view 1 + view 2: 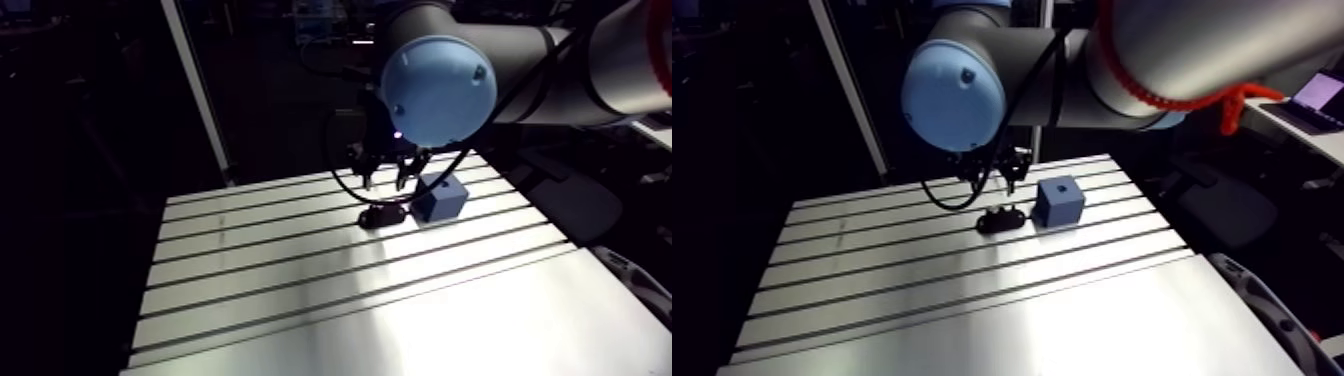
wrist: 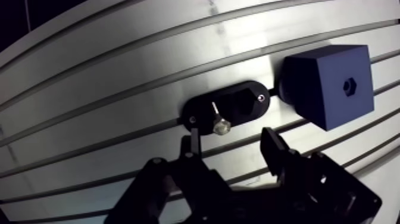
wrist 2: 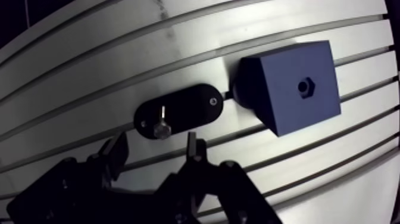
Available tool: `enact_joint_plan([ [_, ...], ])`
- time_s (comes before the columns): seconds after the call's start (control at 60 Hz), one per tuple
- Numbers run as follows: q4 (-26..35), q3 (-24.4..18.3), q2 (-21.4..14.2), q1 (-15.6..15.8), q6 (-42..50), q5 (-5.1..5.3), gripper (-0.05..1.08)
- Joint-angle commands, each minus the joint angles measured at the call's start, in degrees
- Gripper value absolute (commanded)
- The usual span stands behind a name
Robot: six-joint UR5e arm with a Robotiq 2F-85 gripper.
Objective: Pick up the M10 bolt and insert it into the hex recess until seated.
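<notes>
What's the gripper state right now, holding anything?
Black two-finger gripper: open, holding nothing; the small silver hex-head bolt stands upright in the black oval holder ahead of it.

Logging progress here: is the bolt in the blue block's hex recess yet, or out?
Out. The bolt stands upright in the black holder beside the blue block, whose hex recess looks empty.
</notes>
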Motion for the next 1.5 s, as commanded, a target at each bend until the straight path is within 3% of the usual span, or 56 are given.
enact_joint_plan([
  [0.017,-0.6,0.5,0.6,-0.3,-0.4,0.36,0.43],
  [0.35,-1.9,1.0,1.3,-0.2,-0.5,0.36,0.49],
  [1.5,-3.6,1.3,3.6,-0.2,-2.6,0.36,0.52],
])
